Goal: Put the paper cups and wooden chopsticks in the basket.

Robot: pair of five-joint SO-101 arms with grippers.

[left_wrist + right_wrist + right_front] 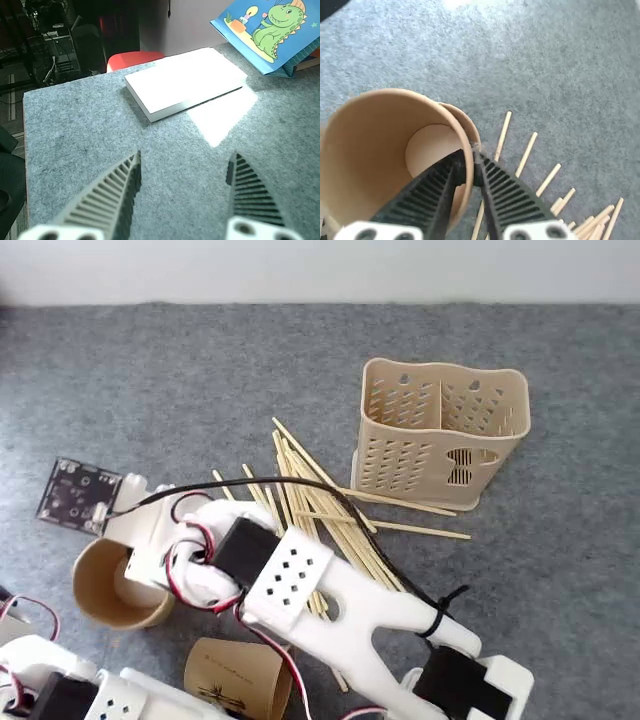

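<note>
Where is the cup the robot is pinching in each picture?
High view: the paper cup is held up by the right gripper near the left edge, left of the wooden chopsticks.
Right wrist view: the cup is close up, mouth toward the camera, with the right gripper clamped on its rim.
Left wrist view: this camera faces away, across the grey felt to a white box.
Shared landmark: the chopsticks fanned beside the cup.

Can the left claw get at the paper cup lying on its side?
Probably, after turning: the left claw is open and empty but faces a white box; the tipped cup lies beside its arm.
</note>
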